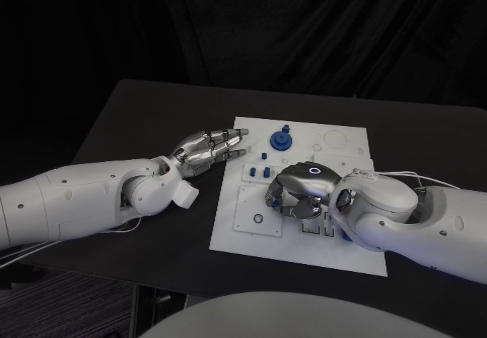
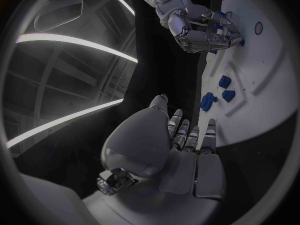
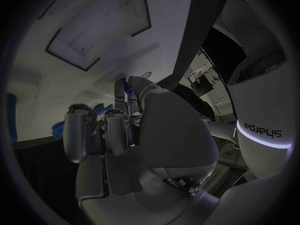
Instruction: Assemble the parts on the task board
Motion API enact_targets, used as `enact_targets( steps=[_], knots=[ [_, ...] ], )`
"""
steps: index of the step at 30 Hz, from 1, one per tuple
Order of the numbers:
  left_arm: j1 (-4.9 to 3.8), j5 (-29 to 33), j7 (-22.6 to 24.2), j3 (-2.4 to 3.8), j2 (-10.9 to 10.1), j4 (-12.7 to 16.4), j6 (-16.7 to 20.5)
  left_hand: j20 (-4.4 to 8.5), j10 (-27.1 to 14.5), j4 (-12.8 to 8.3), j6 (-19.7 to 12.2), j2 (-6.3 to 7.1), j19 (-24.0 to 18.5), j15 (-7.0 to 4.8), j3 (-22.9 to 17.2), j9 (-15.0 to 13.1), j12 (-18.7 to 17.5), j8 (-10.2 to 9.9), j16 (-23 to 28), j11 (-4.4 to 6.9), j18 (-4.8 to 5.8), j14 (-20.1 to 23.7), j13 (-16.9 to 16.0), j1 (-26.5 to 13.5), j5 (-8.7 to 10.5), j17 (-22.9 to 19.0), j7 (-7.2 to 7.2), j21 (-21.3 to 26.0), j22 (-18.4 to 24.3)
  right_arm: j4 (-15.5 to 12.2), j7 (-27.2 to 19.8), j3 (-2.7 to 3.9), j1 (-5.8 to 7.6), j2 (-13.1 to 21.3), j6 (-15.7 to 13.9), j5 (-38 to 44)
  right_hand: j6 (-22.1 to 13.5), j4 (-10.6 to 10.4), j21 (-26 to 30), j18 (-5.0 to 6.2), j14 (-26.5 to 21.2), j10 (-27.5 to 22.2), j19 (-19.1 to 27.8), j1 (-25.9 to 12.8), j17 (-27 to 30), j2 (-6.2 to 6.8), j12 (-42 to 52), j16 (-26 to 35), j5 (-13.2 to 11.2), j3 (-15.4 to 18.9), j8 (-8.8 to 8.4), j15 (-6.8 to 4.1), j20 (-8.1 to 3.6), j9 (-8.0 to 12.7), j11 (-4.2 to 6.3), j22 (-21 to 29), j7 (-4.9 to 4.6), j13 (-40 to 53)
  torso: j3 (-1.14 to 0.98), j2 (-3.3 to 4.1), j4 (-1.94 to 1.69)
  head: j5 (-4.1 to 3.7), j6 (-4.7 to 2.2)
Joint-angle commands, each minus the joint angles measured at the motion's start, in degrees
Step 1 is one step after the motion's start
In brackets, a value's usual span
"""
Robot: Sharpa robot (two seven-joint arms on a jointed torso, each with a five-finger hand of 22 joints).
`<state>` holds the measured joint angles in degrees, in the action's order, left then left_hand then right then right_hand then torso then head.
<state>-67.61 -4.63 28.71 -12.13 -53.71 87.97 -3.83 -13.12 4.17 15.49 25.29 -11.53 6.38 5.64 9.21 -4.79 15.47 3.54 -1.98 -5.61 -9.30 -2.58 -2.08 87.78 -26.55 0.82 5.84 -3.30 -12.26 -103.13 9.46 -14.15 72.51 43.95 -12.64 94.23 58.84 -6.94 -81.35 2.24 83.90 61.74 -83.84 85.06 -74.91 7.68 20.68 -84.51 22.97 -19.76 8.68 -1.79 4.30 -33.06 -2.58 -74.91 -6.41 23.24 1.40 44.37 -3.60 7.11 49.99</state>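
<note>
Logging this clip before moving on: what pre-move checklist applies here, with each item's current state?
1. White task board lies flat on the black table: ok.
2. Silver left hand holds nothing, fingers extended at the board's edge: ok.
3. Silver right hand is over the board's middle: ok.
4. Whether the right hand grips a part: yes, a small blue one.
5. Round blue part with a peg stands upright on the board: ok.

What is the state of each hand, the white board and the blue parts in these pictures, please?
Left silver hand: open, fingers apart, at the board's left edge, holding nothing.
Right silver hand: over the board's middle, fingers curled down; it holds a small blue part.
White task board: flat on the black table.
Round blue part with a peg: standing upright on the board.
Small blue parts: one in the right hand's fingers, the others on the board, untouched.
</note>
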Motion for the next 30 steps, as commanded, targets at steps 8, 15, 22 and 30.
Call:
enact_targets(
  steps=[8,15,22,30],
  knots=[
    [0.33,0.25,0.31,0.05,0.00,0.11,-0.85,-0.41,-0.17,0.21,0.03,-0.46,-0.07,0.56,-0.14,-0.09,-0.17,0.40,-0.24,-0.28,-1.11,0.03,-0.04,0.11,-0.27,0.10,0.24,0.17,0.02,0.10,0.12,0.01,-0.22,0.03,0.54,2.09,-0.04,-0.20,0.58,0.01,4.22,-0.08,-1.80,0.13,-8.43,0.10,-0.65,0.42,-0.32,0.24,-0.81,0.54,0.51,0.48,-0.40,-12.10,-0.33,-0.29,-0.05,0.04,-0.05,-0.17,0.01],
    [0.47,0.25,0.27,0.05,0.00,0.11,-0.88,-0.42,-0.18,0.21,0.06,-0.46,-0.07,0.58,-0.16,-0.10,-0.19,0.41,-0.24,-0.29,-1.11,0.04,-0.04,0.12,-0.28,0.10,0.25,0.17,0.02,0.21,0.86,0.01,-0.23,-0.03,1.87,2.11,-7.14,-1.67,2.86,0.50,3.58,-3.80,-0.61,-1.15,-7.18,1.18,-1.47,1.55,-5.66,1.28,-4.97,1.46,1.27,3.06,-1.39,-11.40,0.21,-0.44,-0.03,0.06,-0.01,-0.11,0.01],
    [0.56,0.25,0.23,0.05,-0.02,0.10,-0.93,-0.42,-0.18,0.21,0.06,-0.46,-0.07,0.58,-0.16,-0.10,-0.19,0.41,-0.24,-0.29,-1.11,0.04,-0.04,0.12,-0.28,0.10,0.25,0.17,0.02,0.24,1.03,0.01,-0.24,-0.16,2.22,2.12,-10.85,-3.02,3.59,0.66,3.32,-5.35,-0.26,-1.85,-6.77,1.89,-0.90,1.85,-9.17,2.42,-5.01,1.78,1.69,5.19,-1.78,-11.20,1.20,-0.07,-0.01,0.08,0.02,-0.09,0.01],
    [0.62,0.25,0.26,0.05,-0.05,0.10,-0.95,-0.44,-0.18,0.19,0.07,-0.43,-0.06,0.63,-0.20,-0.11,-0.18,0.43,-0.27,-0.32,-1.11,0.02,-0.04,0.15,-0.32,0.10,0.27,0.17,0.03,0.27,0.98,0.01,-0.24,-0.19,2.09,2.12,-11.29,-3.77,3.76,0.69,3.26,-5.98,-0.20,-2.07,-6.63,1.92,-0.45,1.92,-10.95,3.22,-4.82,1.84,1.80,6.03,-1.85,-11.16,1.85,0.17,-0.01,0.07,-0.03,-0.15,0.01]
  ],
)
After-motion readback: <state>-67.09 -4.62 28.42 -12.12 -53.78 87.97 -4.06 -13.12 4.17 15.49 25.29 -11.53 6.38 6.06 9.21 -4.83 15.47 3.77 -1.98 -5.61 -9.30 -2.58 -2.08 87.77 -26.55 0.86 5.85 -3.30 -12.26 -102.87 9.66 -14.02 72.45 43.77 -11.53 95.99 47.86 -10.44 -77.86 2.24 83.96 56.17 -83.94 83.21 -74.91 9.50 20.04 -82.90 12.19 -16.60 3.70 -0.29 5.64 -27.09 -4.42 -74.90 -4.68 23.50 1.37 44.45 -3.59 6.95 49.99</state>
